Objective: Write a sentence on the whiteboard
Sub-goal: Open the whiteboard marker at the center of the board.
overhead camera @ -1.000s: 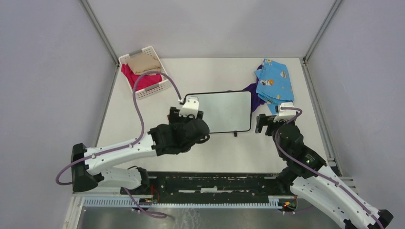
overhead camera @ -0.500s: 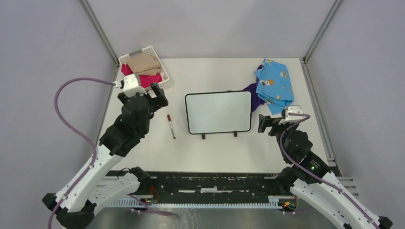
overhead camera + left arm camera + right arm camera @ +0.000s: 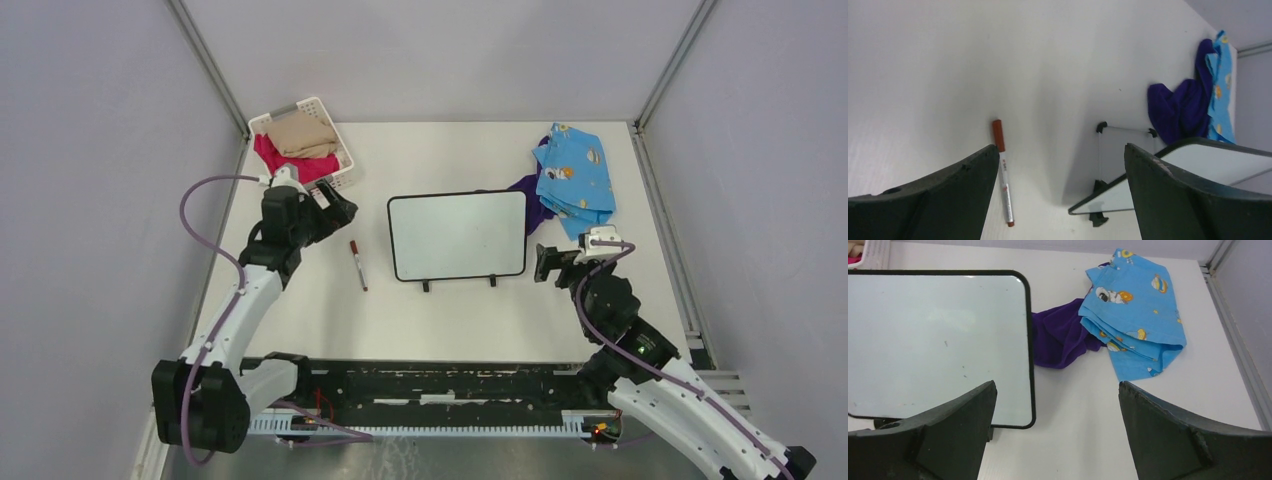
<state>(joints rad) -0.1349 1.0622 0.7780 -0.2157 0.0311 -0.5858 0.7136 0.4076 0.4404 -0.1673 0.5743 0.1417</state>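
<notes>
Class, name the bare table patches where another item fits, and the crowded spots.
Free: between basket and blue cloth, behind the whiteboard; also between whiteboard and arm bases. Crowded: marker left of whiteboard, purple cloth on its right.

No text can be read anywhere. Small red markings are seen along the barrel of the slim white marker pen with a dark-red cap (image 3: 1004,185), which lies on the white table (image 3: 923,60), but they are too small and blurred to be made out.
</notes>
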